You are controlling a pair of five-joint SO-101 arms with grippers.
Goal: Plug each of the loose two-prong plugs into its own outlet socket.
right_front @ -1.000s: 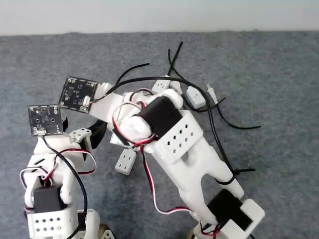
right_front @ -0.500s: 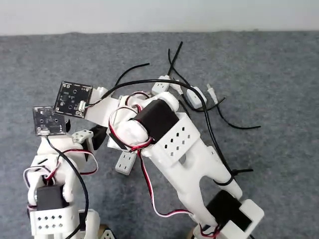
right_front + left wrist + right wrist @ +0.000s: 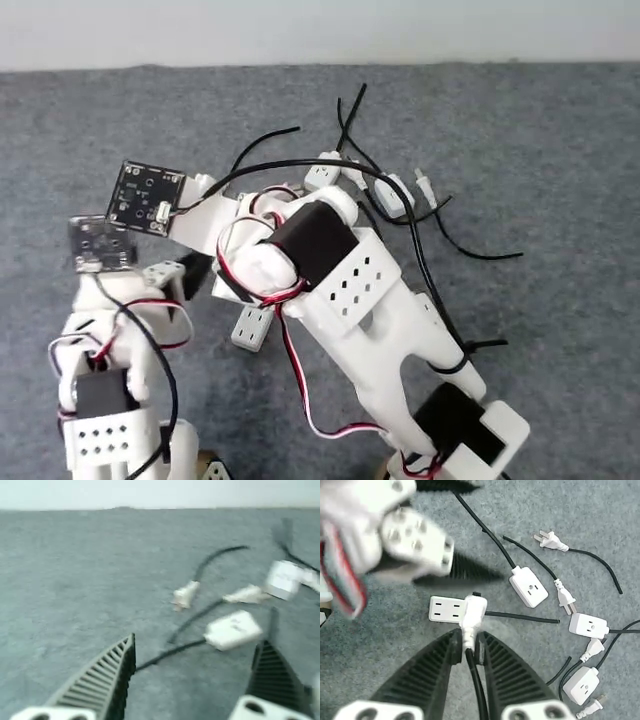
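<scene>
Right gripper is clamping down on a white plug, with the plug's black cable running back between the two jaws. The plug is held well above a four-slot outlet block. They're not touching, so the prongs aren't going in.

From above, the right arm is covering its own grip, and the outlet block is poking out beside it on the grey carpet.

Left gripper is hanging wide open with nothing in it, both jaws well apart and off the carpet. Its camera is looking between the jaws at a single socket on a black lead, plus a loose plug lying a bit beyond. Things at the far side are too blurry to call.

The right wrist camera is giving the better look at the leftovers. Another single socket is lying near the outlet block, a two-prong plug is lying apart from it, and more sockets and plugs are trailing off toward the edge.
</scene>
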